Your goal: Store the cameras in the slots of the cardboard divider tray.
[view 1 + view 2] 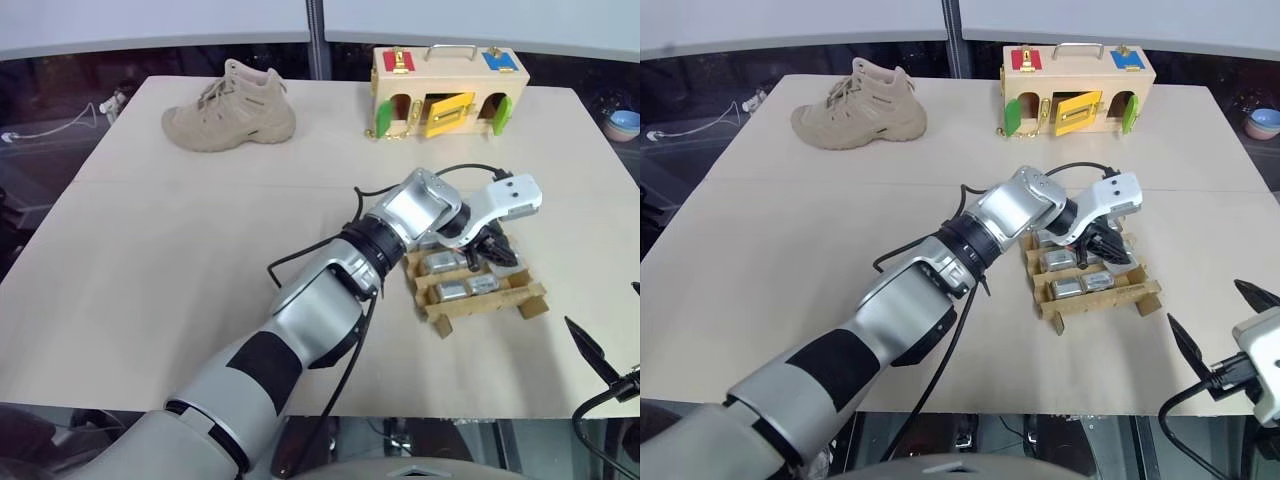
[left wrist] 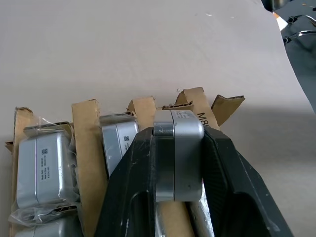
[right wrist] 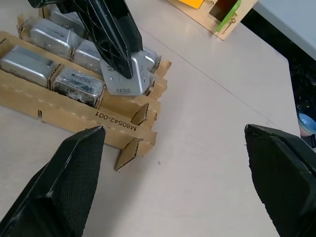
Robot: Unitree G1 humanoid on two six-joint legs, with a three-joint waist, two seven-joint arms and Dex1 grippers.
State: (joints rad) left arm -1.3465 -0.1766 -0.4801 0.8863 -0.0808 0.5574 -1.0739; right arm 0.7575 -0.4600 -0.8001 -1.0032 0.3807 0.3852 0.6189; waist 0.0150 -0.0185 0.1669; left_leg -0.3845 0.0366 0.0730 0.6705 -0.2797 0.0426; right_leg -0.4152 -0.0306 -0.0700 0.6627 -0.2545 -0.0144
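Camera (image 2: 177, 155), silver-grey and rounded, pinched upright between black fingers (image 2: 232, 182) of left gripper (image 3: 118, 52), poised just above an end slot of cardboard divider tray (image 3: 118, 121). Seen from right wrist, lower corner close to the notched divider strips, not yet seated. Risk from here, as a judgement: corner catching on a strip edge and buckling the thin cardboard, or the light tray sliding across the table (image 1: 200, 250) under a downward push, nothing bracing it. Smooth metallic sides also likely to slip if tilted during release. Other cameras (image 3: 76, 84) already lying in neighbouring slots, some in clear wrapping, leaving little room for wide fingers. Tray near the table's right front area. Right gripper (image 3: 177, 173) spread wide, empty, hanging near the front edge, apart from the tray. Beige boot (image 1: 232, 108) and wooden box with coloured doors (image 1: 450, 90) well apart at the far side.
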